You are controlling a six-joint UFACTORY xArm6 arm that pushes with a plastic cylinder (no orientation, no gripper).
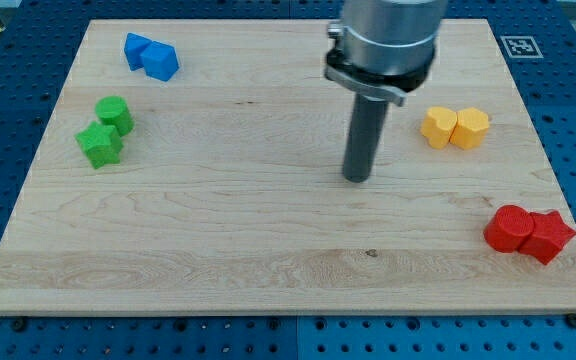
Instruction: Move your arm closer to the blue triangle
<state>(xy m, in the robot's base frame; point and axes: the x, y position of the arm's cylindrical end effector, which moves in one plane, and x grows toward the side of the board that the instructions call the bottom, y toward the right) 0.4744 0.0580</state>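
Red blocks sit nearest the view's bottom, at the right edge of the wooden board (pixel 268 270): a rounded red block (pixel 509 227) touching a red star-like block (pixel 547 236) on its right. Farther up, my tip (pixel 356 178) rests on bare wood a little right of centre, with no block touching it; I have no jaws here, just the dark rod. On the view's left, a green star-like block (pixel 99 144) touches a green rounded block (pixel 115 113). On the right, a yellow heart-like block (pixel 438 127) touches a yellow hexagonal block (pixel 471 128). Farthest, at the top left, the blue triangle (pixel 137 49) touches another blue block (pixel 161 61), well apart from my tip.
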